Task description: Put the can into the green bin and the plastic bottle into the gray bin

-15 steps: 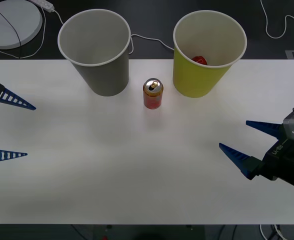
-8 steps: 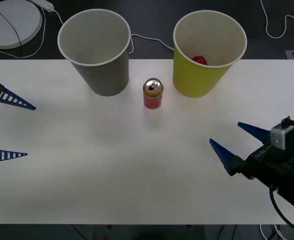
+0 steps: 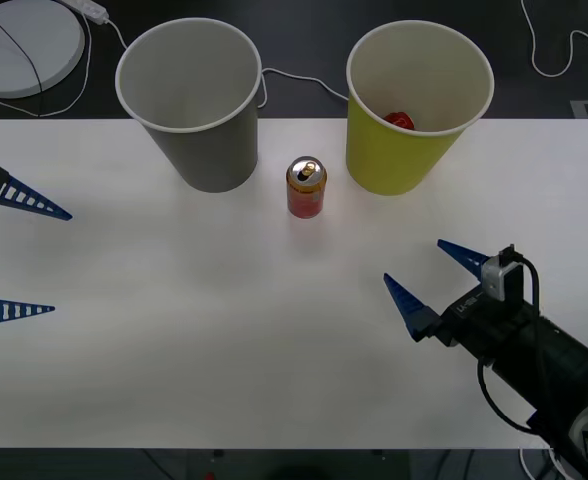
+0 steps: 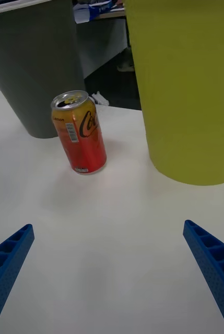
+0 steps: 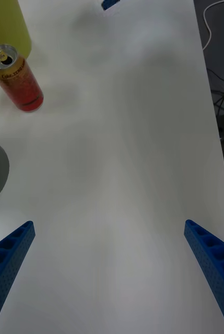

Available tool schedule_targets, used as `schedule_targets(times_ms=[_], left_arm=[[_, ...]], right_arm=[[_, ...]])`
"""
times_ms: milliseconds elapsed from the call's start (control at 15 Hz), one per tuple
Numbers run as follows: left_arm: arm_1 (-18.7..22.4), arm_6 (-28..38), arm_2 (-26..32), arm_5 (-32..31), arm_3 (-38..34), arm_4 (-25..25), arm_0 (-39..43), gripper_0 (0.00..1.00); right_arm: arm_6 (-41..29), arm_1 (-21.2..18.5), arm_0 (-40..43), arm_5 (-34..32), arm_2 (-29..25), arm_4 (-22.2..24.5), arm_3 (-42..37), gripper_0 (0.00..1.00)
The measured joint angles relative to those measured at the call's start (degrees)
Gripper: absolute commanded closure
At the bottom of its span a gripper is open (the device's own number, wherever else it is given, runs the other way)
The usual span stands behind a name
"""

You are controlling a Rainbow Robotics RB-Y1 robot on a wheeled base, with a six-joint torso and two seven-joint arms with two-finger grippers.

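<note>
The red-orange can (image 3: pixel 306 187) stands upright on the white table (image 3: pixel 224 330), between the gray bin (image 3: pixel 189 110) and the green bin (image 3: pixel 414 150). My right gripper (image 3: pixel 414 262) is open, low over the table, to the right of the can and nearer the front edge, a good gap away. From the right wrist, the can (image 4: pixel 79 133) stands ahead between the gray bin (image 4: pixel 36 68) and the green bin (image 4: pixel 187 88), beyond the open right gripper (image 4: pixel 107 227). My left gripper (image 3: pixel 61 262) hangs open at the table's left edge. The plastic bottle is out of view.
A small red thing (image 3: pixel 399 120) lies inside the green bin. A white round device (image 3: pixel 24 45) and cables (image 3: pixel 299 82) lie on the dark floor behind the table. From the left wrist, the can (image 5: pixel 16 78) is far beyond the open left gripper (image 5: pixel 109 224).
My right gripper has moved left and toward the far side of the table, closing in on the can, still open. The left arm, the can and the bins have not moved.
</note>
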Motion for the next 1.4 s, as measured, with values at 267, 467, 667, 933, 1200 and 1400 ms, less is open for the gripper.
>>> schedule_targets(times_ms=[267, 467, 667, 933, 1200, 1400], left_arm=[[0.0, 0.0, 0.0, 0.0, 0.0, 0.0, 0.0, 0.0], [0.0, 0.0, 0.0, 0.0, 0.0, 0.0, 0.0, 0.0], [0.0, 0.0, 0.0, 0.0, 0.0, 0.0, 0.0, 0.0], [0.0, 0.0, 0.0, 0.0, 0.0, 0.0, 0.0, 0.0], [0.0, 0.0, 0.0, 0.0, 0.0, 0.0, 0.0, 0.0], [0.0, 0.0, 0.0, 0.0, 0.0, 0.0, 0.0, 0.0]], right_arm=[[-0.7, 5.97, -5.24, 3.65, 5.83, -0.08, 6.77, 0.0], [-0.85, 9.84, -6.86, 4.22, 6.78, -0.16, 10.66, 0.0], [-0.85, 13.91, -8.19, 4.15, 6.84, -0.21, 14.87, 0.0], [-0.85, 20.7, -10.09, 4.08, 6.84, -1.19, 21.18, 0.0], [-0.85, 26.48, -12.12, 4.11, 6.84, -2.96, 26.9, 0.0], [-0.85, 30.1, -13.34, 4.06, 6.68, -4.3, 30.85, 0.0]])
